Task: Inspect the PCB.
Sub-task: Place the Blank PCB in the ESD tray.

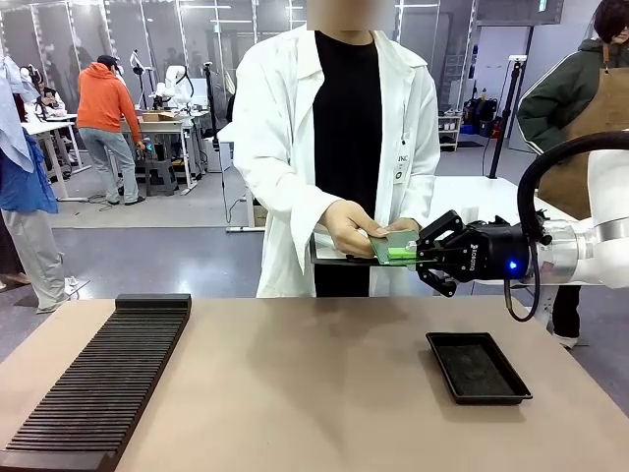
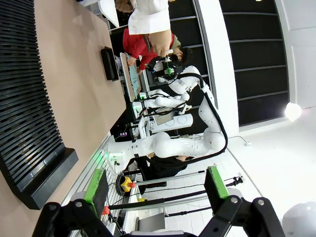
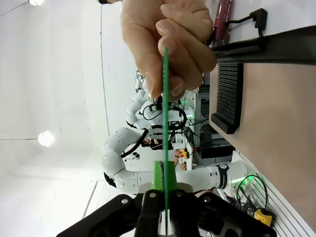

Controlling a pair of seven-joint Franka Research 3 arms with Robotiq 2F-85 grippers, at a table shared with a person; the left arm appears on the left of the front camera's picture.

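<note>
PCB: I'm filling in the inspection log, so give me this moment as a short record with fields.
PCB: in the air past the far edge of the table, held at both ends
Person's hand: pinching one end
Right jaws: shut on the opposite end
Left jaws: open, holding nothing
Black tray: on the table's right side, nothing in it
Slotted rack: on the table's left side

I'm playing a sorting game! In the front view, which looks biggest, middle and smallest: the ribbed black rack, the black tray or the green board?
Largest: ribbed black rack.
Middle: black tray.
Smallest: PCB, though it sits farther off and the person's hand covers part, so that's less sure.
</note>
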